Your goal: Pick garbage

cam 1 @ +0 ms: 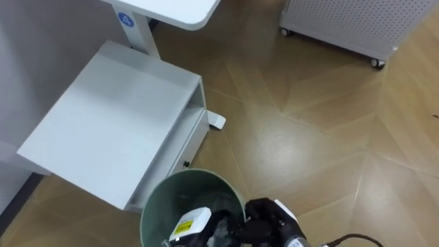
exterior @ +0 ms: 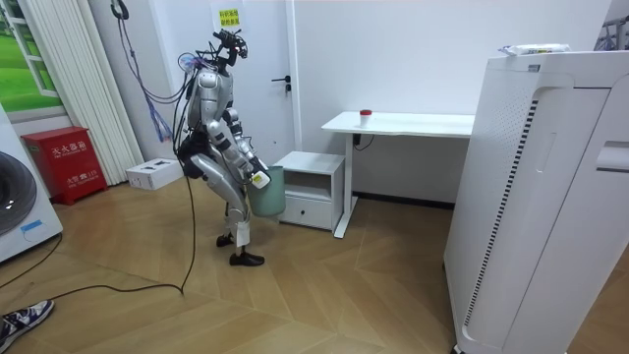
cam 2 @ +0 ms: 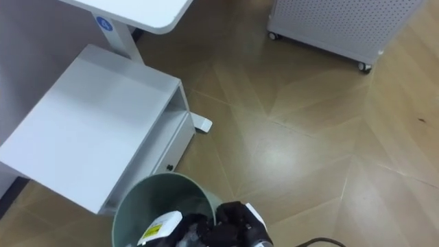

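Room view: bin [exterior: 269, 195] in robot hand [exterior: 257, 177]

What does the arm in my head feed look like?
The right hand is black, with a white tag carrying a yellow patch. A white cuff rings its wrist and a black cable runs from it. In the room view the arm is silver-grey.

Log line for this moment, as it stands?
robot: standing by cabinet, near desk | right hand: grips bin rim | bin: green, held off floor
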### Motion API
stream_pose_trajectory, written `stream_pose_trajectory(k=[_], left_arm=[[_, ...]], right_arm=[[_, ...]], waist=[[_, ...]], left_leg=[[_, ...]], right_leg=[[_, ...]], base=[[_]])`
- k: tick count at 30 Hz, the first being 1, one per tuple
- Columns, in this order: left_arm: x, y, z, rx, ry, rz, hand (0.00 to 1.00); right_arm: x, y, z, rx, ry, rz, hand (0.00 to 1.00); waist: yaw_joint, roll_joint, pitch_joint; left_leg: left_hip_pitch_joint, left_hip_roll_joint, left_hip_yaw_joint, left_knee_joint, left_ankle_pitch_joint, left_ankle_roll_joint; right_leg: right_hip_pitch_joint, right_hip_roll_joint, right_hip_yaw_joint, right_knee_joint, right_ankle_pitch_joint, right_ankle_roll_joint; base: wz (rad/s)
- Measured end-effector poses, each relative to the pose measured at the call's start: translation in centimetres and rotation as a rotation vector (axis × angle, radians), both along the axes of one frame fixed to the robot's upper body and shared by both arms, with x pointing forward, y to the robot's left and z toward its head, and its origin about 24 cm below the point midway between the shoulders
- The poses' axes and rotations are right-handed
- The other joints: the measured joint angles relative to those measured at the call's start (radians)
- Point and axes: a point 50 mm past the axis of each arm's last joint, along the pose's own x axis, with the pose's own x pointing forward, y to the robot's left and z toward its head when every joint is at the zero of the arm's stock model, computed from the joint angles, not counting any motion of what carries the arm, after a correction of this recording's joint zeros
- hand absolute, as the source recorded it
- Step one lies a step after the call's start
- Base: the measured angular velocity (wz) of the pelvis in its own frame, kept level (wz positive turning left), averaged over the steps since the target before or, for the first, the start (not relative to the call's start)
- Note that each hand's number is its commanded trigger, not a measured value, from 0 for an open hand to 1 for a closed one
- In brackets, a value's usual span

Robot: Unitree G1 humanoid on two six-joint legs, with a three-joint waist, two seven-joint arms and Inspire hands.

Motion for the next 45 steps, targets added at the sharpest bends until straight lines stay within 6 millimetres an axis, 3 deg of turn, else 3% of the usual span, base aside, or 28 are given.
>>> stream_pose_trajectory(k=[7, 10, 13, 17, 24, 33, 37, 39, 45], left_arm=[[0.0, 0.2, -0.1, 0.0, 0.003, 0.008, 0.0], [-0.3, 0.3, -0.3, 0.002, 0.012, 0.01, 0.0], [-0.7, 0.6, -0.6, 0.002, 0.022, 0.019, 0.0], [-1.9, 1.0, -1.4, -0.005, 0.054, 0.036, 0.0], [-1.9, 1.1, -1.2, -0.023, 0.039, 0.027, 0.0], [-3.5, 2.3, -1.8, -0.02, 0.048, 0.0, 0.0], [-4.6, 2.7, -1.9, -0.043, 0.044, 0.001, 0.0], [-5.1, 3.2, -1.9, -0.056, 0.041, 0.02, 0.0], [-5.3, 4.2, -1.2, -0.083, -0.007, 0.051, 0.0]], right_arm=[[-0.2, -0.2, -0.2, -0.001, 0.007, -0.009, 1.0], [-0.8, -0.7, -0.8, -0.009, 0.029, -0.029, 1.0], [-1.5, -1.3, -1.3, -0.017, 0.053, -0.048, 1.0], [-2.4, -2.2, -2.0, -0.023, 0.081, -0.087, 1.0], [-2.8, -4.4, -2.6, -0.062, 0.103, -0.16, 1.0], [-4.3, -6.7, -3.8, -0.08, 0.159, -0.241, 1.0], [-5.4, -7.6, -4.3, -0.07, 0.178, -0.283, 1.0], [-6.3, -8.4, -4.7, -0.069, 0.194, -0.323, 1.0], [-7.7, -9.8, -5.2, -0.09, 0.221, -0.385, 1.0]], waist=[[0.002, 0.001, -0.0025], [-0.001, 0.001, -0.0097], [-0.005, -0.001, -0.0119], [-0.02, -0.006, -0.0181], [-0.031, -0.006, -0.0194], [-0.033, -0.009, -0.0231], [-0.039, -0.011, -0.03], [-0.047, -0.011, -0.0385], [-0.053, -0.016, -0.0471]], left_leg=[[0.015, -0.002, 0.0, -0.003, 0.0, 0.001], [0.042, -0.003, -0.001, -0.009, 0.0, 0.0], [0.081, -0.006, 0.0, -0.019, 0.0, 0.0], [0.155, -0.01, 0.006, -0.065, 0.009, 0.001], [0.224, -0.018, 0.007, -0.123, 0.027, 0.002], [0.417, -0.024, 0.028, -0.258, 0.037, -0.006], [0.48, -0.029, 0.023, -0.314, 0.042, -0.013], [0.524, -0.037, 0.019, -0.363, 0.052, -0.014], [0.613, -0.04, 0.035, -0.422, 0.054, -0.016]], right_leg=[[0.014, -0.001, -0.004, 0.0, 0.0, 0.0], [0.041, -0.002, -0.011, -0.005, -0.001, -0.001], [0.082, -0.009, -0.016, -0.014, -0.002, 0.0], [0.153, -0.006, -0.016, -0.055, 0.004, 0.006], [0.229, 0.003, -0.026, -0.12, 0.025, 0.014], [0.408, 0.027, -0.025, -0.232, 0.033, 0.035], [0.473, 0.039, -0.03, -0.279, 0.034, 0.044], [0.516, 0.042, -0.039, -0.32, 0.039, 0.052], [0.587, 0.055, -0.031, -0.359, 0.041, 0.064]], base=[[0.0], [0.0], [-0.01], [-0.01], [0.0], [-0.07], [0.03], [0.04], [-0.07]])
